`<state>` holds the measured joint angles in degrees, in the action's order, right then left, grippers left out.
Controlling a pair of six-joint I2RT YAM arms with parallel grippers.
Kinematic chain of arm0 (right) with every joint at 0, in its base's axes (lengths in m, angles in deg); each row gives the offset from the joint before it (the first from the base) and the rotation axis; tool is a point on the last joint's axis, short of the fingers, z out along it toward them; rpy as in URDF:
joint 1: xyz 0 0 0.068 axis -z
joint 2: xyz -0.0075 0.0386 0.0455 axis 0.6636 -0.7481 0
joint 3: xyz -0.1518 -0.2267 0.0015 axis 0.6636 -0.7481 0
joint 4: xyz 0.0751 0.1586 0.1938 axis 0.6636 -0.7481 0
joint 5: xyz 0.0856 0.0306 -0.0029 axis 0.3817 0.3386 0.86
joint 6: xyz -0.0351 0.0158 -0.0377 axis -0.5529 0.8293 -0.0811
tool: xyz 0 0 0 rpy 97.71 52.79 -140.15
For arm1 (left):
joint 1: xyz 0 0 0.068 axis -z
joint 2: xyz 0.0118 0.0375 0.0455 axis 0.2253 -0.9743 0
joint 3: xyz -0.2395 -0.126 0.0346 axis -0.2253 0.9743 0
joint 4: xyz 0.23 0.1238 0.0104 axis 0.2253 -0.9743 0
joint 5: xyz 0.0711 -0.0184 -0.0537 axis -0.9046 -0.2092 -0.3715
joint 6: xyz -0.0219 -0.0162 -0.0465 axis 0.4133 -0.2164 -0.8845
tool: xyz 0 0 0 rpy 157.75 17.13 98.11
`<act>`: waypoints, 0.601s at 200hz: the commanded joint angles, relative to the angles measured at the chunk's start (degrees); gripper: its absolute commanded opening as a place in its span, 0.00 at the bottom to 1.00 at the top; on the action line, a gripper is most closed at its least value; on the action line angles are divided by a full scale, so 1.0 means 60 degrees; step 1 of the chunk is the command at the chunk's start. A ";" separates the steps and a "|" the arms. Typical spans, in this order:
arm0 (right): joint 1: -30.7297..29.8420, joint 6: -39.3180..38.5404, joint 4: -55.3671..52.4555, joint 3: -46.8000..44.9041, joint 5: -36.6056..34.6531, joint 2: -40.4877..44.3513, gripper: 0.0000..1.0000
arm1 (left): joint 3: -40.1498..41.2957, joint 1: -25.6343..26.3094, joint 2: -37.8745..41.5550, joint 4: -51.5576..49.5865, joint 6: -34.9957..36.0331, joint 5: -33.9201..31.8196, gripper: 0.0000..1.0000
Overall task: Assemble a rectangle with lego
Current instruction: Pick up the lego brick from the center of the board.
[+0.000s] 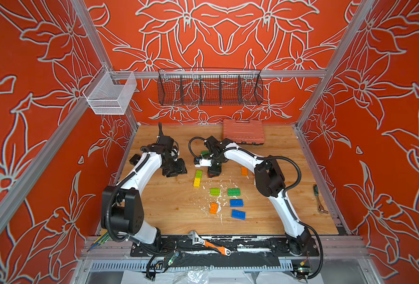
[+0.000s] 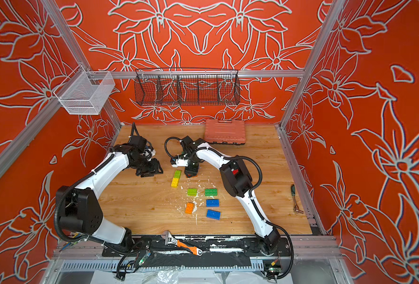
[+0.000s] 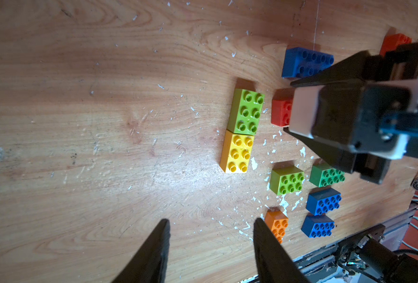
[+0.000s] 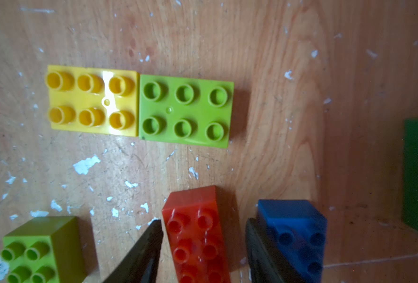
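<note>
Wooden desk (image 3: 80, 122) holds the lego. A yellow brick (image 4: 92, 100) and a lime brick (image 4: 186, 110) lie flat, touching end to end in a line. A red brick (image 4: 195, 235) lies near them. The right end effector (image 4: 203, 221) is open, with one finger on each side of the red brick. A blue brick (image 4: 293, 220) sits just beside it. The left end effector (image 3: 211, 220) is open and holds nothing.
</note>
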<state>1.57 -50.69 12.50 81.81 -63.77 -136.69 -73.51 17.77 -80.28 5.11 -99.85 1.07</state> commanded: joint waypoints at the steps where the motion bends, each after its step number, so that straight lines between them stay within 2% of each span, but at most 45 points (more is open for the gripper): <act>1: -0.0099 -0.0295 -0.0271 0.0328 -0.0032 -0.0203 0.56 | 0.0061 -0.0076 0.0015 -0.0088 0.0090 0.0137 0.54; 60: -0.0114 -0.0265 -0.0148 0.0176 -0.0075 -0.0201 0.45 | 0.0091 -0.0081 0.0018 -0.0082 0.0087 0.0129 0.54; 90: -0.0129 -0.0264 0.0097 -0.0104 -0.0151 -0.0076 0.32 | 0.0097 -0.0075 -0.0007 -0.0073 0.0058 0.0145 0.54; 104: -0.0143 -0.0253 0.0111 -0.0122 -0.0166 -0.0075 0.31 | 0.0063 -0.0076 -0.0042 -0.0114 0.0059 0.0164 0.54; 120: -0.0143 -0.0262 0.0083 -0.0073 -0.0166 -0.0091 0.25 | 0.0046 -0.0077 0.0011 -0.0159 0.0059 0.0160 0.53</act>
<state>1.26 -51.30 13.46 81.74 -64.89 -137.17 -73.48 17.77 -80.28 5.08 -99.85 1.29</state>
